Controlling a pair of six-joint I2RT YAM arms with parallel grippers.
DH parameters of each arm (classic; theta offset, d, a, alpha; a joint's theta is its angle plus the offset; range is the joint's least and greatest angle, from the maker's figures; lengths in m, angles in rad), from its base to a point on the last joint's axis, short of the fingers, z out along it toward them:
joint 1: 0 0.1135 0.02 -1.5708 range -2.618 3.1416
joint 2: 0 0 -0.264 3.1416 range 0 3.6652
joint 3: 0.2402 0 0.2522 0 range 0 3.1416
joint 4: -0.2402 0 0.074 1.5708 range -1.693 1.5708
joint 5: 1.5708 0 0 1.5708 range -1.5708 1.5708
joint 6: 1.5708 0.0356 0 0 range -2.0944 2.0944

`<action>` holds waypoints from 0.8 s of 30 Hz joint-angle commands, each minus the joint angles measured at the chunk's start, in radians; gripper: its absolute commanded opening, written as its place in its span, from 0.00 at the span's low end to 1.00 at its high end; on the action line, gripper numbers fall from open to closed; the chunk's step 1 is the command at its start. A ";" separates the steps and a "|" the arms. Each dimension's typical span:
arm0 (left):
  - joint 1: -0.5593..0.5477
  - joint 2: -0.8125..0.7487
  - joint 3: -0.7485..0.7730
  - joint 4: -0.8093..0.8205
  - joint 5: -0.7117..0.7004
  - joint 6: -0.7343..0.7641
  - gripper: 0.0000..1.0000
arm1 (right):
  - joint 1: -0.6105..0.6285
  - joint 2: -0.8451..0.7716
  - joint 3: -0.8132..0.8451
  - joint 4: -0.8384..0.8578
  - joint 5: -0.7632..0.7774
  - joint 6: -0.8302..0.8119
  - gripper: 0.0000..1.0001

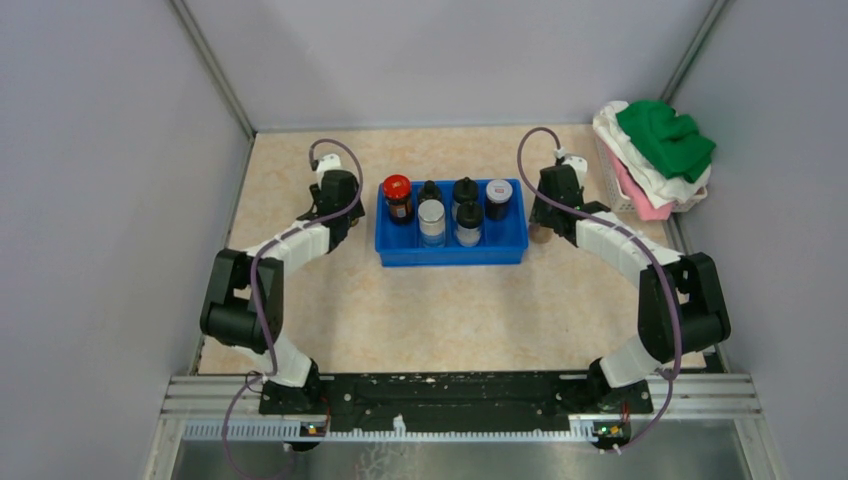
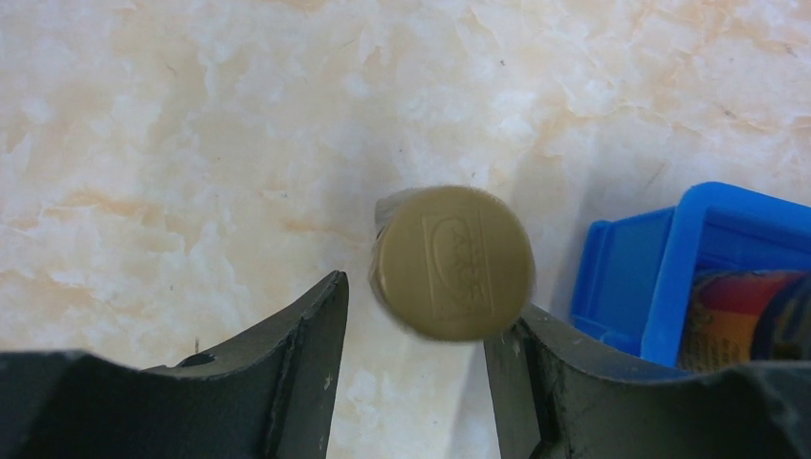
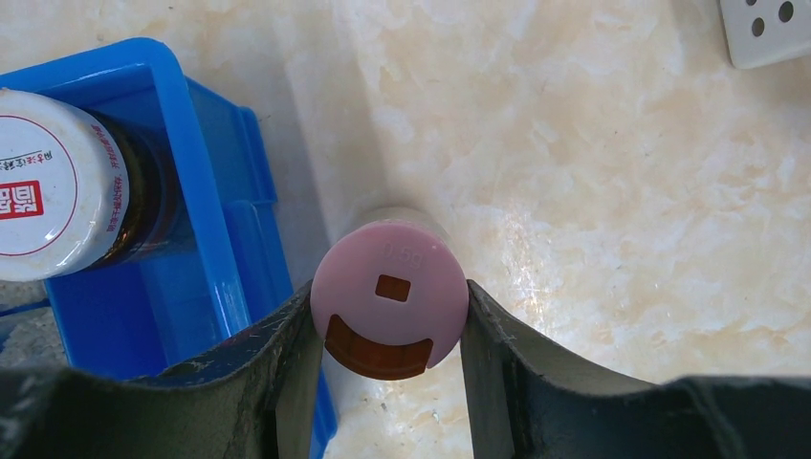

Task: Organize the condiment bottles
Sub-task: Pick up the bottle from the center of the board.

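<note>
L side: left gripper (image 2: 430, 306) straddles a gold-cap bottle (image 2: 451, 263) standing on the table (image 2: 191, 143), just outside the L wall of the blue tray (image 1: 452, 258). Jaws partway apart: one finger by the cap, a gap at the other, so no clamp. Mid: tray holds upright bottles, incl. a red-cap jar (image 1: 397, 198) and a white-lid jar (image 3: 48, 186). R side: right gripper (image 3: 390, 320) pinches a pink-cap bottle (image 3: 390, 296), both fingers pressed on it, just beside the tray's R wall. Far R: cloth pile (image 1: 660, 150).

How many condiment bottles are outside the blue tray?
2: a gold-capped bottle in the open left gripper, a pink-capped bottle clamped in the right gripper. Others may be hidden.
</note>
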 commanded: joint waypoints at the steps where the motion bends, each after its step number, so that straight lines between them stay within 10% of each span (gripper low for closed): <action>1: 0.000 0.060 0.063 0.027 -0.043 -0.005 0.59 | -0.007 0.075 -0.057 -0.093 -0.081 0.020 0.00; 18: 0.000 0.125 0.069 0.115 -0.079 0.011 0.55 | -0.010 0.113 -0.054 -0.080 -0.083 0.019 0.00; 24: 0.000 0.133 0.071 0.100 -0.091 0.004 0.16 | -0.010 0.105 -0.062 -0.082 -0.081 0.023 0.00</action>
